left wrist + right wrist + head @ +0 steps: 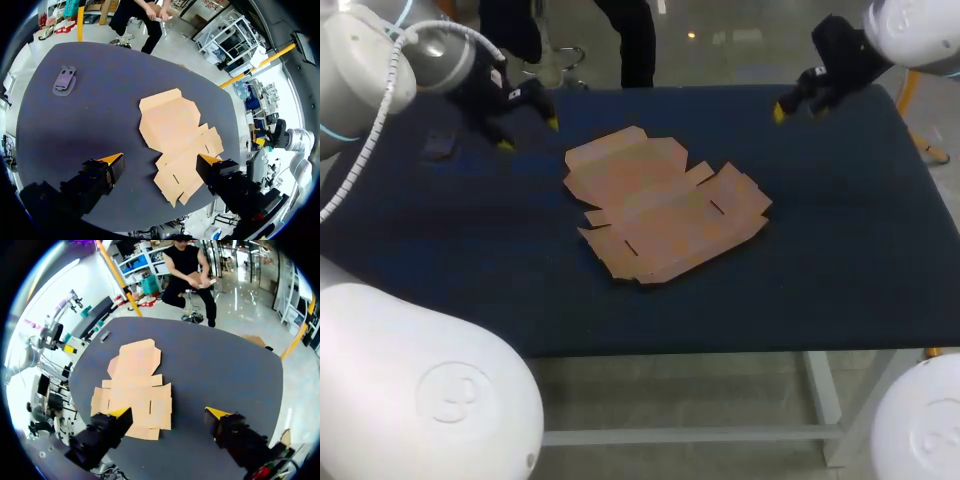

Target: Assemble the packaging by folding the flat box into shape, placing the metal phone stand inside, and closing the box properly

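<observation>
The flat box lies unfolded near the middle of the dark bench. Its long axis seems to run on a diagonal from upper left toward lower right of the head view, though the many flaps make the outline hard to judge. The broad plain panel sits at the upper-left end and the notched flaps fan out at the lower-right end.

The left end effector hovers at the upper left of the frame, above the bench. It is near the broad panel's corner but not touching it. Its fingers are spread wide and hold nothing. In its own wrist view the box lies ahead of and under the spread fingers, running roughly away from them.

The right end effector hangs at the upper right, well apart from the box and likewise spread and empty. The notched flaps are its nearest part.

So the left side is the nearer one for a first fold.

The phone stand, dim in the head view, rests on the bench at the far left. It lies beyond the left end effector and well apart from the box.
</observation>
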Controlling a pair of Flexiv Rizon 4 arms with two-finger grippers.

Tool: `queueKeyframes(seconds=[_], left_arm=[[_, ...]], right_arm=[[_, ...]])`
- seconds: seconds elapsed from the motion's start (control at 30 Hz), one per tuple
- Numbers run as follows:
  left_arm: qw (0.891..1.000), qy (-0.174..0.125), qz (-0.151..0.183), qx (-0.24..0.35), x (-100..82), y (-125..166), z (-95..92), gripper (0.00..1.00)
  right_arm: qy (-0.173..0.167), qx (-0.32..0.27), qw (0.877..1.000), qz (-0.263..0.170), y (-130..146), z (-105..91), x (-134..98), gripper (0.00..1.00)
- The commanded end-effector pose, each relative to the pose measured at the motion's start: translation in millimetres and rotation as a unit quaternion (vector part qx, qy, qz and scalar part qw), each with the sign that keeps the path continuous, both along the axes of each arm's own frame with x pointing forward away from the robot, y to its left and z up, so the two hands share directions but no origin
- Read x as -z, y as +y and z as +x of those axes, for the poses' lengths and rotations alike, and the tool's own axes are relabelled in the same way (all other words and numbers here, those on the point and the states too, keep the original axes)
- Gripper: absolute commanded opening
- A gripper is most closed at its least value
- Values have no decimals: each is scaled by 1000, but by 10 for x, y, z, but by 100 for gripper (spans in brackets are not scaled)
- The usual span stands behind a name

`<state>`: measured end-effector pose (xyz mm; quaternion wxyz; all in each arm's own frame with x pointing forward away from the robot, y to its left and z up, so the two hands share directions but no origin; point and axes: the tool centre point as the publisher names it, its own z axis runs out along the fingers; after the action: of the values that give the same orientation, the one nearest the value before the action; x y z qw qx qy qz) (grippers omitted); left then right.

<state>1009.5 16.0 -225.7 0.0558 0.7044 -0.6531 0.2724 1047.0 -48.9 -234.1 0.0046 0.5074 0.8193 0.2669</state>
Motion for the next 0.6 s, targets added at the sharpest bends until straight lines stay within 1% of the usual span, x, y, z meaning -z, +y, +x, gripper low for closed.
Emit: queueKeyframes(seconds=[0.03, 0.1, 0.17, 0.37, 0.5, 0.6], left_arm=[[998, 67, -1, 22, 62, -14, -21, 100], [997, 76, -4, 25, 99, -16, -83, 100], [996, 81, -2, 23, 135, -29, -137, 100], [994, 109, -6, 17, 227, -59, -266, 100], [994, 107, -2, 18, 289, -81, -367, 100], [995, 98, -3, 16, 319, -87, -435, 100]], right_arm=[[46, -7, 999, -13, 46, 85, 69, 100], [58, -17, 998, -9, 55, 45, 108, 100], [71, -17, 997, -8, 56, 28, 148, 100], [99, -19, 995, -1, 70, 0, 331, 100], [115, -28, 993, 5, 98, -10, 467, 100], [120, -36, 992, 7, 147, -26, 537, 100]])
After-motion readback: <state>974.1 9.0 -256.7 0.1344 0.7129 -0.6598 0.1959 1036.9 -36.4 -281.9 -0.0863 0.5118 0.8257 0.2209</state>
